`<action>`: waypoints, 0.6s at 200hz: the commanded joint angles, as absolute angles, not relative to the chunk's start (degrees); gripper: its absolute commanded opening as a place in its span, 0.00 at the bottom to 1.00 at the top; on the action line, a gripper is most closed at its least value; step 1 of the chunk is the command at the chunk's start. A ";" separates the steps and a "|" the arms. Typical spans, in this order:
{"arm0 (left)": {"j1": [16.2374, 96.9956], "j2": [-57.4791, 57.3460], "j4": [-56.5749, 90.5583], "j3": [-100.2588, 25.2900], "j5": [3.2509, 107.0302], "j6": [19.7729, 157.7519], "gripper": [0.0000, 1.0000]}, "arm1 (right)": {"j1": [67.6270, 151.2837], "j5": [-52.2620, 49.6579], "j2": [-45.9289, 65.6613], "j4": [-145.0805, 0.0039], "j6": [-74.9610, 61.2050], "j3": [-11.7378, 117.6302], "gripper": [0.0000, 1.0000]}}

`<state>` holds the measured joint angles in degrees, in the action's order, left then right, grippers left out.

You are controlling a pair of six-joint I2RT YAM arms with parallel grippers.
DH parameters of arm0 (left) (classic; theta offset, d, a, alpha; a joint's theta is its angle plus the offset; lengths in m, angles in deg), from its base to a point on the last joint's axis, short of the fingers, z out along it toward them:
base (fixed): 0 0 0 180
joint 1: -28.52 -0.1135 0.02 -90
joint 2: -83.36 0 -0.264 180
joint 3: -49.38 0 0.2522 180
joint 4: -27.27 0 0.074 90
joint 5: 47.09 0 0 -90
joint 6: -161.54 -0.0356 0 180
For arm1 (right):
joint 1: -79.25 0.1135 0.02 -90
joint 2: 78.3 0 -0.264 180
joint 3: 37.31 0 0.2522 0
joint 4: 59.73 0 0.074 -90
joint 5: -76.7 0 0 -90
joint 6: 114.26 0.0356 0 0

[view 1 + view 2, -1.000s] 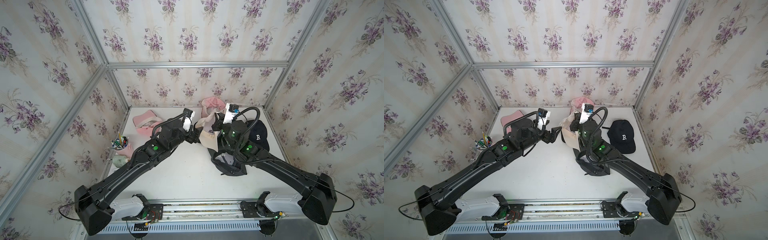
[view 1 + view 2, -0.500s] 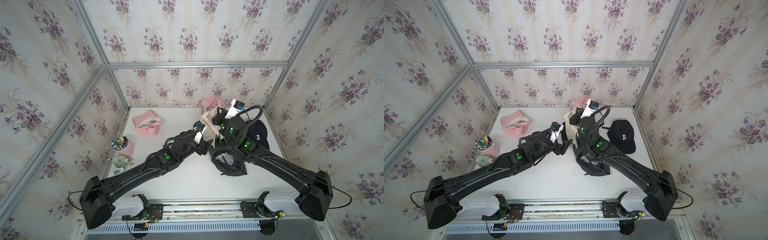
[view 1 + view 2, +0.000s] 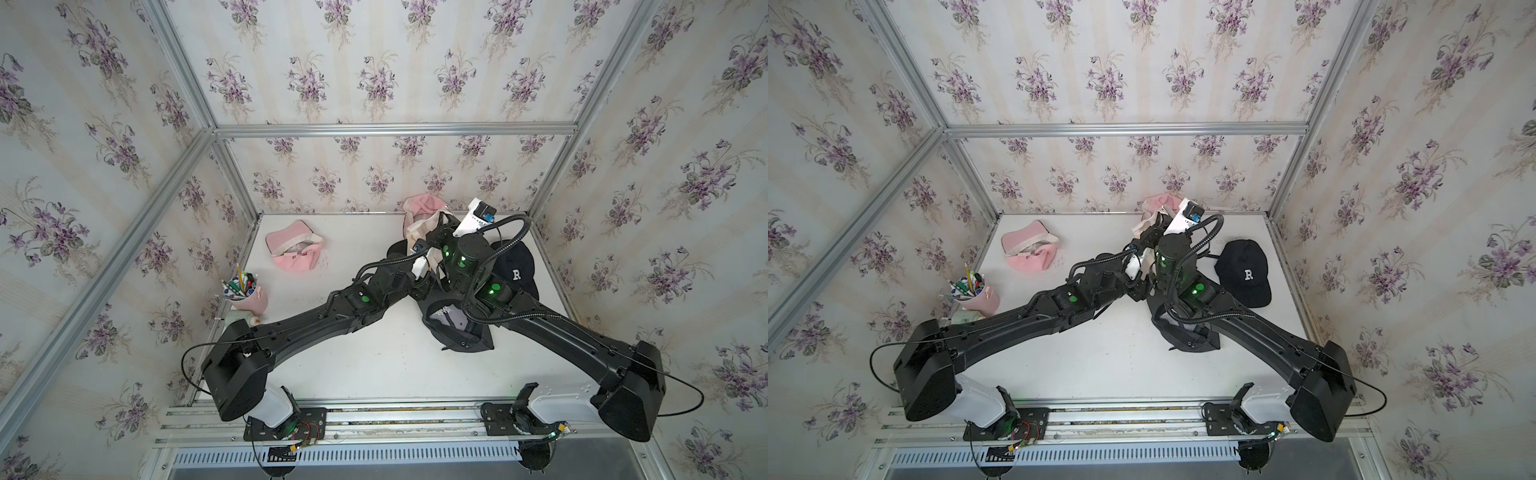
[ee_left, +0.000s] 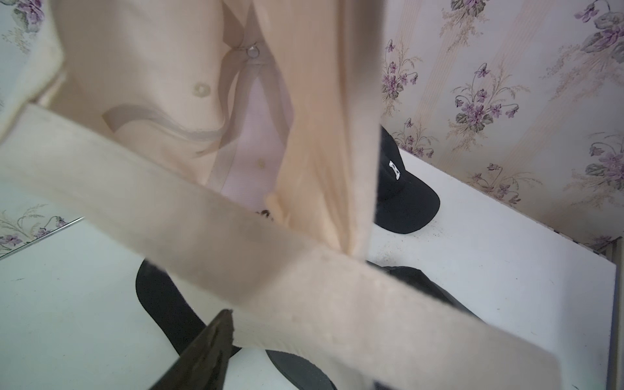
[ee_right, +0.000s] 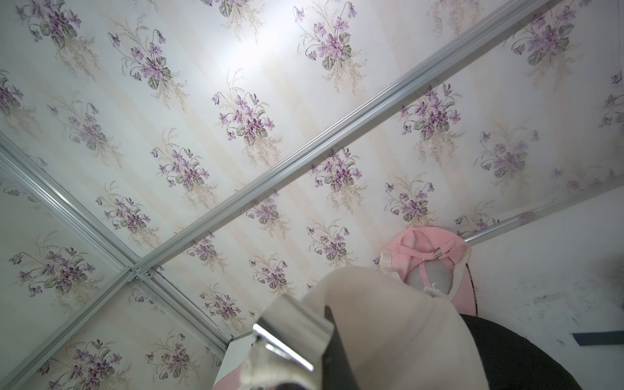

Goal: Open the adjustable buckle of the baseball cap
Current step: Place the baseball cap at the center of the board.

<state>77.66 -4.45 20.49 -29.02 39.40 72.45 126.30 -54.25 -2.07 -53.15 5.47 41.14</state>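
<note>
Cream cap (image 3: 424, 227) hangs up off table (image 3: 374, 365), near black R cap (image 3: 1246, 270), on that cap's side facing table centre. Right gripper (image 3: 436, 237) is pressed together, pinching cream cap at its back edge. Right wrist cam shows cloth bunched at the jaws w/ silver metal buckle (image 5: 292, 332) just beside them, apparently threaded on the strap. Left gripper (image 3: 424, 284) sits lower, btwn R cap & table centre, under the hanging cap. Its wrist cam looks up into cap's inside, w/ cream strap (image 4: 202, 223) running across the view & one dark finger (image 4: 209, 351) poking up just in front of it. Other finger is hidden behind strap, but left jaws are spread, not nipping it. A second dark cap (image 3: 457, 328) lies flat on table beside R cap, below both wrists, not involved. Step in hand, as I read it: right holds cap steady near buckle while left lines up on strap's free part, i.e. grasp stage, buckle prob. not yet opened. Next move calls for firm left pinch on strap close to buckle, then a pull along strap's length away from right grip so it slides thru; pulling sideways would prob. just swing the cap. Cloth looks floppy, so tension btwn the two grips matters.
</note>
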 commanded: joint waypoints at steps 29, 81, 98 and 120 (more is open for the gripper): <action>77.47 -3.80 21.62 -28.87 37.46 71.89 0.30 | 126.98 -52.67 -2.27 -54.59 5.74 40.77 0.00; 77.23 -0.46 20.09 -26.62 38.38 71.41 0.15 | 126.98 -53.55 -2.01 -54.59 4.66 40.10 0.02; 77.12 0.84 18.94 -25.93 38.68 71.27 0.13 | 126.91 -53.56 -2.09 -54.38 3.49 39.85 0.14; 76.44 1.96 17.29 -25.16 40.08 71.53 0.11 | 126.73 -53.28 -2.23 -54.56 1.63 39.57 0.27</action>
